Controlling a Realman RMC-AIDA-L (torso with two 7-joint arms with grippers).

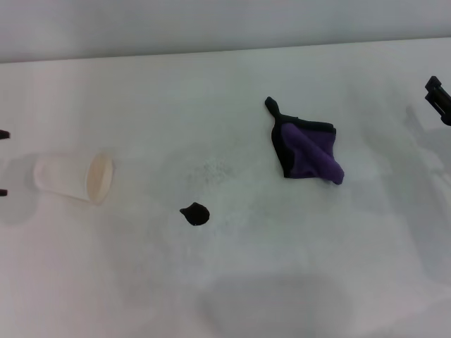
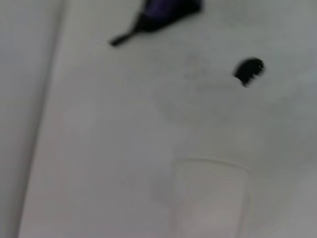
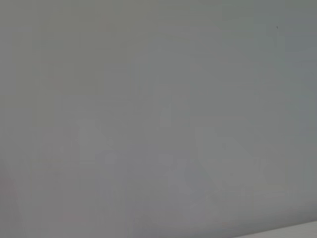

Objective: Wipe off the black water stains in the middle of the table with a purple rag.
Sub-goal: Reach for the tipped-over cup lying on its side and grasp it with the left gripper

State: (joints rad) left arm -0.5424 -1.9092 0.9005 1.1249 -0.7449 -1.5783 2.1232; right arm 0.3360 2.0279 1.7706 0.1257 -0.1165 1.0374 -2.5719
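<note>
The black water stain (image 1: 195,213) is a small glossy blob on the white table (image 1: 232,296), left of centre. It also shows in the left wrist view (image 2: 249,70). The purple rag (image 1: 310,151), with black edging and a thin black tail, lies crumpled to the right of the stain and farther back, apart from it. Part of it shows in the left wrist view (image 2: 166,10). My left gripper (image 1: 3,163) is at the left edge, its two tips apart and holding nothing. My right gripper (image 1: 438,98) pokes in at the right edge, well away from the rag.
A white paper cup (image 1: 74,177) lies on its side near the left edge, mouth towards the stain, just right of my left gripper. It is blurred in the left wrist view (image 2: 210,198). The table's far edge (image 1: 225,53) meets a grey wall.
</note>
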